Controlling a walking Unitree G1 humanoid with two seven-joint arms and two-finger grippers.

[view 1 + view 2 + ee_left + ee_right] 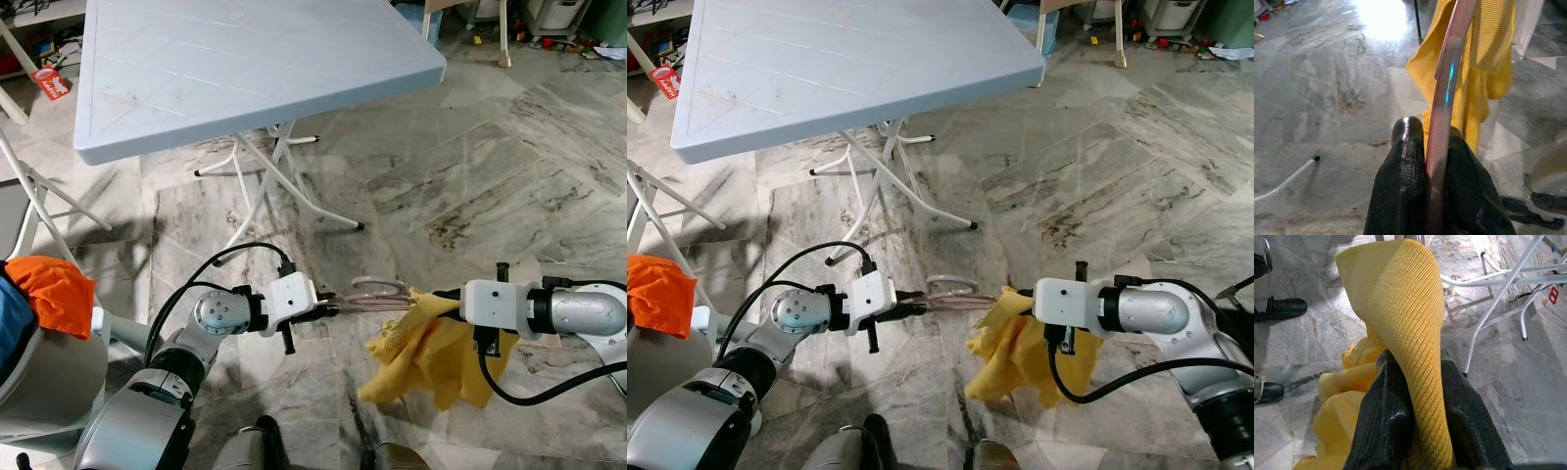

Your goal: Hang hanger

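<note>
While the left gripper (331, 305) pinches the translucent pink plastic hanger (377, 294) above the marble floor, the right gripper (443, 300) fingers clamp the yellow knitted garment (431, 357). Thread the cloth over the hanger arm slowly, keeping both pinches firm.

A pale folding table (245, 69) stands on marble floor (470, 186); an orange cloth (54, 291) lies well left of its legs.

No legible text, label, brand, number or sign in any view; the small red-and-white packet (51, 83) on the floor carries print too small to read.
</note>
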